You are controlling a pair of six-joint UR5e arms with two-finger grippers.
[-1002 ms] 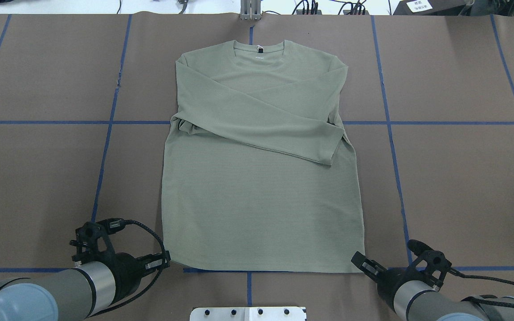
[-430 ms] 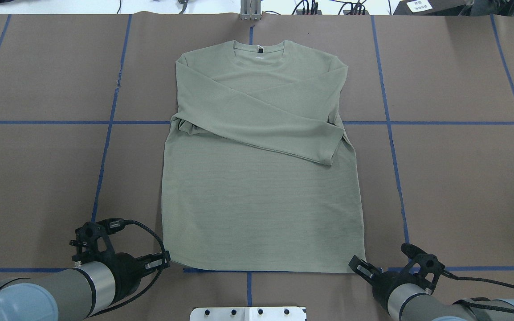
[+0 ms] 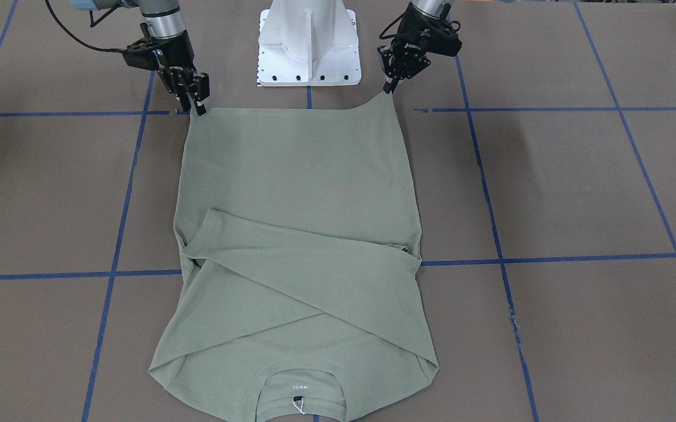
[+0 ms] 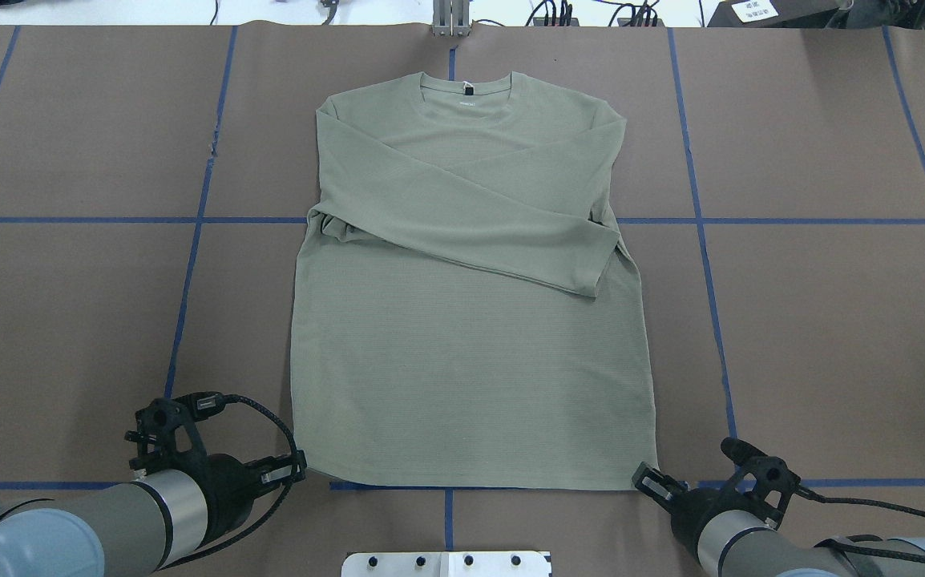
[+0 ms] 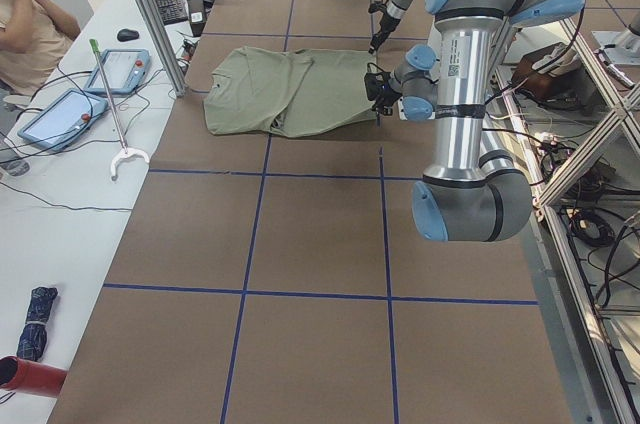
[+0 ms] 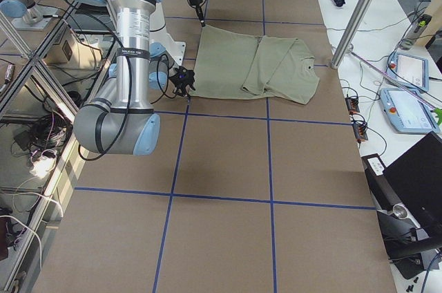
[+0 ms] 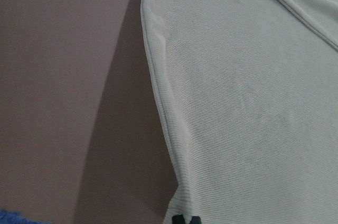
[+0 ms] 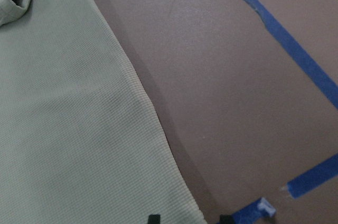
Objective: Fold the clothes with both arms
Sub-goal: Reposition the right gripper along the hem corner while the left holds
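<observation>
The sage-green shirt [image 4: 470, 361] lies flat on the brown table, neck away from the robot, with both sleeves folded across the chest. My left gripper [image 4: 296, 469] is at the hem's left corner. In the front view this gripper [image 3: 389, 88] holds that corner drawn up into a small peak, and the left wrist view shows its fingertips [image 7: 179, 218] pressed together on the fabric edge. My right gripper [image 4: 648, 479] sits low at the hem's right corner. In the right wrist view its fingertips [image 8: 153, 217] stand apart on either side of the corner, so it is open.
The white pedestal base [image 3: 309, 41] stands just behind the hem, between the two arms. Blue tape lines [image 4: 703, 240] cross the table cover. A side table with tablets [image 5: 120, 69] and a seated person [image 5: 25, 14] lie beyond the far edge.
My right gripper has shifted slightly along the hem's right corner and dropped lower onto it. The left gripper and the shirt have stayed where they were.
</observation>
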